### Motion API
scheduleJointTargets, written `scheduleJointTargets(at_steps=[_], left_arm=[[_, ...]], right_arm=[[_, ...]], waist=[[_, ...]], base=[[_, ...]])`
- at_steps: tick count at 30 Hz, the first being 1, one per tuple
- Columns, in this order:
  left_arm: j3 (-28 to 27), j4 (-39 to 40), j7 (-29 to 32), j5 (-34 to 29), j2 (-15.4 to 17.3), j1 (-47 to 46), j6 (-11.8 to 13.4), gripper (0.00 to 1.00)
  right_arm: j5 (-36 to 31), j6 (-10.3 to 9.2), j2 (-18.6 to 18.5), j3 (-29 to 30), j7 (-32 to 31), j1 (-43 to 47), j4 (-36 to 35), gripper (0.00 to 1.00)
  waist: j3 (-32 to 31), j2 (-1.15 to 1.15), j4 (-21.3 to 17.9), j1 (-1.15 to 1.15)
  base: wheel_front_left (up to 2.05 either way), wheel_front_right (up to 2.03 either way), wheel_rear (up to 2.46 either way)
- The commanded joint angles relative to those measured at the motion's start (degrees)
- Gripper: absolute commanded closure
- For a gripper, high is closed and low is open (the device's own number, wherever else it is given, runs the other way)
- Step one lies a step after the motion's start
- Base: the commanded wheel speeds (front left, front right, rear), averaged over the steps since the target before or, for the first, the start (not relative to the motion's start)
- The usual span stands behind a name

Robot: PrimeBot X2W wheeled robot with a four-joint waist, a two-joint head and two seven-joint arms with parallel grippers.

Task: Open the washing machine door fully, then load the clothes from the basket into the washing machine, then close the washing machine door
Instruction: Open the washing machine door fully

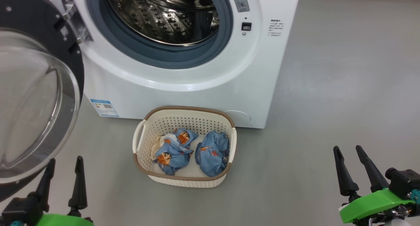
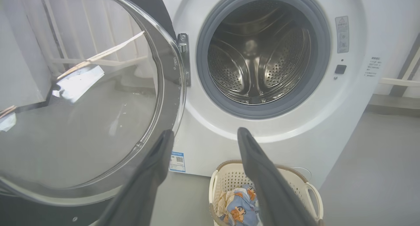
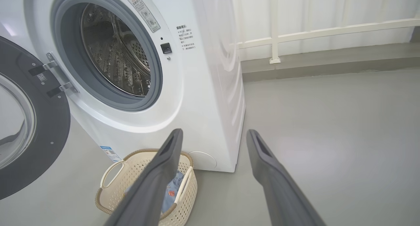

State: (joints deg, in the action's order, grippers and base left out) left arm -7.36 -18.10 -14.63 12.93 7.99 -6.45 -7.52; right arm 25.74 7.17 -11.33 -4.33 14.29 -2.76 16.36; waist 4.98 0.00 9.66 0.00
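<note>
Down at the front, the left claw (image 1: pixel 65 159) and the right claw (image 1: pixel 347 147) both hover above the grey floor (image 1: pixel 328 104), fingers spread apart and nothing between them. Beside the left claw hangs the washing machine door (image 1: pixel 36 98), swung wide on its hinge (image 1: pixel 75 22), its glass bulging out close to those fingers. Ahead, the washing machine (image 1: pixel 197 88) gapes, its steel drum (image 1: pixel 164 15) bare. At its foot sits the basket (image 1: pixel 188 108), and the clothes (image 1: pixel 175 147) lie inside it as two blue bundles side by side. Loading looks next. My worry is the left arm: a sweep toward the basket could clip the door and nudge it back across the opening. A shallow pinch might catch only one fold, letting a garment slip onto the floor, and a finger snagging the perforated wall could drag the light basket along.
</note>
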Motion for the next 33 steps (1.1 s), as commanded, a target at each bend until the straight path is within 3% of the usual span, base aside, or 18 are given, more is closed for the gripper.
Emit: scheduleJointTargets(at_steps=[1,22,33], left_arm=[[-1.5,1.8,-0.4,0.7,1.8,-0.2,0.0,0.00],[3.7,3.6,-0.4,3.6,2.6,-0.1,0.0,0.00],[4.6,3.9,-0.4,3.9,2.5,0.4,0.0,0.00]], right_arm=[[0.2,0.32,-0.9,-0.8,0.7,0.0,-1.6,0.00],[0.1,0.32,-0.3,-0.2,0.7,-0.1,-1.9,0.00],[0.2,0.32,-0.3,-0.2,0.7,0.2,-1.9,0.00]], waist=[[0.1,0.00,-1.1,0.00],[0.2,0.00,-7.6,0.00],[-0.1,0.00,-8.7,0.00]], base=[[0.00,0.00,0.00],[0.00,0.00,0.00],[0.00,0.00,0.00]])
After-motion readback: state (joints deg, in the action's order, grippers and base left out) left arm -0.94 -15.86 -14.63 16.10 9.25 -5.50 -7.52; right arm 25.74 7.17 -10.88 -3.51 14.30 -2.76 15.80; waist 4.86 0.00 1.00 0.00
